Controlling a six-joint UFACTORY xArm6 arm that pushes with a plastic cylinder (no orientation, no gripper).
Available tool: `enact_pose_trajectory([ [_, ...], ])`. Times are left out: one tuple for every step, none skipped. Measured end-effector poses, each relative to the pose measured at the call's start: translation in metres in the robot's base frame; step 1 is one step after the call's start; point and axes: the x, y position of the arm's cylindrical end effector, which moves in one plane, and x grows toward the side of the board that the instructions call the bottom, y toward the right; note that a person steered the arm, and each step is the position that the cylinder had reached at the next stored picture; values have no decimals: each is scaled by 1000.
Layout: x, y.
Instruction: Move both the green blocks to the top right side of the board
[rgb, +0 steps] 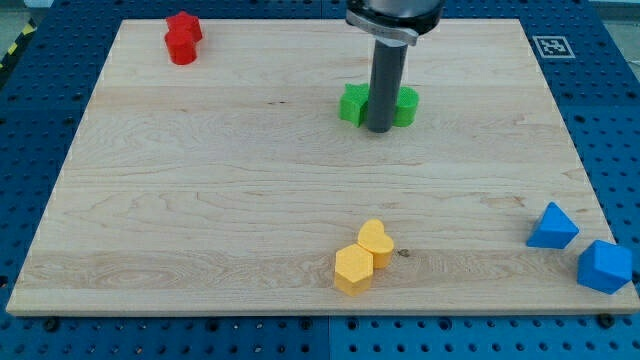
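The dark rod is seen standing upright near the top centre of the pale wooden desk (200, 200), and my tip (380, 131) is set down between two small green plastic blocks. The left green block (352, 104) and the right green block (405, 106) are partly hidden by the rod, so exact shapes cannot be made out. No pincer is fitted (only the rod), so nothing is held or clamped.

Both green blocks are judged to lie well short of the top right corner. A push toward the view's right would likely carry only the right green block; the left one would be left behind. An off-centre contact could cause a block to rotate and slip past the tip.

The red blocks (183, 38), yellow blocks (363, 256) and blue blocks (580, 247) are well apart.
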Motion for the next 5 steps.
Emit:
enact_pose_trajectory([
  [13,-25],
  [-10,-36],
  [-37,-32],
  [-55,-5],
  [-70,36],
])
